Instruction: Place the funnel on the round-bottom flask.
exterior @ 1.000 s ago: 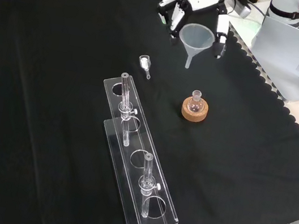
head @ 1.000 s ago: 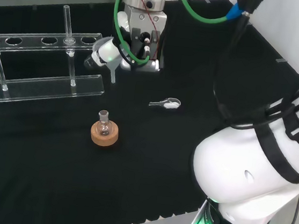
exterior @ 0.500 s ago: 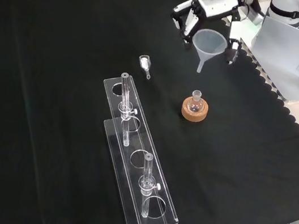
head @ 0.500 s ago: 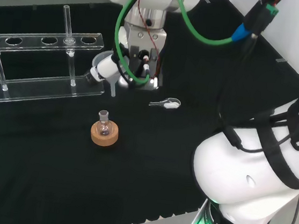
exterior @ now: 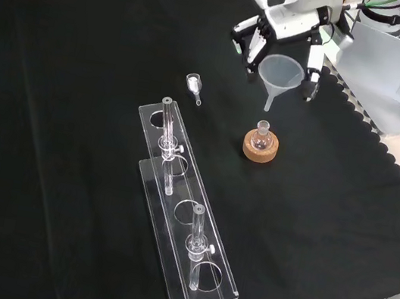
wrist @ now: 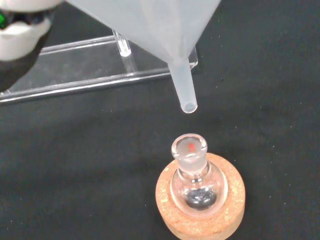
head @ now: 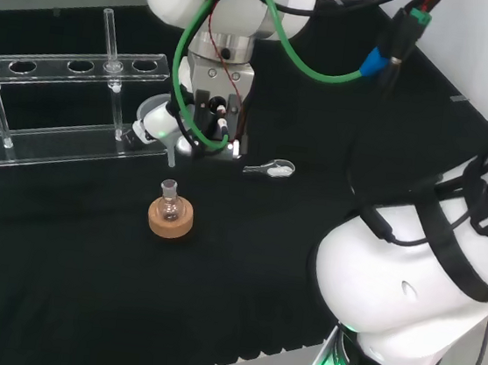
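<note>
Black cloth under fingers [exterior: 314,60] clamped on translucent white funnel [exterior: 280,74], spout down.

We see even, bright overhead light in all three views, and the black cloth on the table [exterior: 72,136] swallows nearly every shadow. In the head view the white arm links [head: 409,281] look almost overexposed, with a green glow at the base. Soft glints run along the clear rack [exterior: 181,215] in the front view. In the wrist view the flask [wrist: 192,172] and cork ring [wrist: 200,215] are sharp, while the funnel [wrist: 160,30] cone and the robot hand [wrist: 20,30] blur close to the lens.
</note>
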Motion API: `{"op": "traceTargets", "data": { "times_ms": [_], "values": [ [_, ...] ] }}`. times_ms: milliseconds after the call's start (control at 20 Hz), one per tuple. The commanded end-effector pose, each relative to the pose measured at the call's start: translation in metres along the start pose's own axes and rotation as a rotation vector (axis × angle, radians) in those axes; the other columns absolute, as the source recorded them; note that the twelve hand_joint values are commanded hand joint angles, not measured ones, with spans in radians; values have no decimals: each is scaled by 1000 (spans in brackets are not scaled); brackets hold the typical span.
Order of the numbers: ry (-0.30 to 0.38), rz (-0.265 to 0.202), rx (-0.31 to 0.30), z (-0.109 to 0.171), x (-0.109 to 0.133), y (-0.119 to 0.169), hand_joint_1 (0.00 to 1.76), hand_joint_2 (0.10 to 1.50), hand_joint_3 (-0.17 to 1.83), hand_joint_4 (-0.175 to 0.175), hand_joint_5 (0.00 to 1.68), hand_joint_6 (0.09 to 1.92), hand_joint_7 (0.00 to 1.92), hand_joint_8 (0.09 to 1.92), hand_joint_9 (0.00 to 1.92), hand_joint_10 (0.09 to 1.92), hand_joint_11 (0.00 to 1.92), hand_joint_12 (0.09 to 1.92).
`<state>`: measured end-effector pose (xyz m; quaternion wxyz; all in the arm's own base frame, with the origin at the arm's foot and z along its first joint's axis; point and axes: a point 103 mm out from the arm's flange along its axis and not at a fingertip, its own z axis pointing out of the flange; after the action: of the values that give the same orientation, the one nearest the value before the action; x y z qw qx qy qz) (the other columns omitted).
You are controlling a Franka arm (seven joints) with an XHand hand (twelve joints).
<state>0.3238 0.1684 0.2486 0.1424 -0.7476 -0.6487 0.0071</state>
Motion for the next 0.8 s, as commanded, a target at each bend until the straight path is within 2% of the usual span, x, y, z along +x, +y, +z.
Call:
{"op": "traceTargets", "data": {
  "times_ms": [50, 250, 400, 600, 800],
  "values": [
    [11, 11, 9, 6, 2, 16, 940, 484, 684, 22, 956, 638, 1219, 564, 1068, 352, 117, 1561],
    [-19, 2, 9, 9, -2, 25, 940, 484, 685, 22, 957, 636, 1220, 564, 1069, 352, 117, 1561],
    [-20, 11, 14, 9, -5, 31, 941, 485, 685, 22, 958, 636, 1222, 564, 1069, 352, 116, 1561],
    [-16, 67, 3, 7, -11, 35, 941, 486, 686, 21, 961, 636, 1224, 563, 1071, 352, 116, 1561],
    [-20, 69, -1, 7, -11, 32, 940, 487, 687, 21, 964, 634, 1225, 563, 1070, 352, 115, 1561]
  ]
}}
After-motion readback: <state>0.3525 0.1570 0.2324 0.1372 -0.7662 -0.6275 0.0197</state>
